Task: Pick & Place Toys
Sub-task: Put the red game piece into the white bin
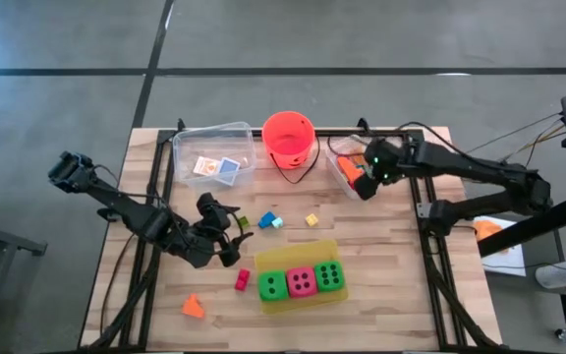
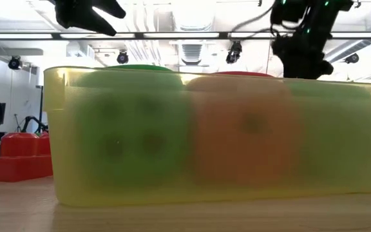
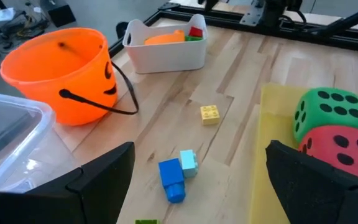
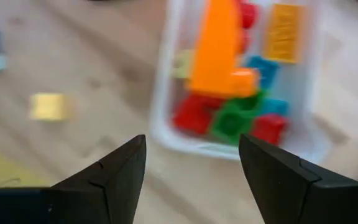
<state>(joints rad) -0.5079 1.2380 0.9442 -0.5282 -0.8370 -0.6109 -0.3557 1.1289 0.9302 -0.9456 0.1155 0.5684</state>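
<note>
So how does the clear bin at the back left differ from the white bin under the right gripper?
The clear bin is larger, with see-through walls, while the white bin is smaller and opaque. The clear bin holds only two small cards; the white bin is packed with coloured bricks. The right gripper hangs open over the white bin; nothing hovers over the clear one. Both sit at the table's back edge, flanking the orange bucket.
</note>
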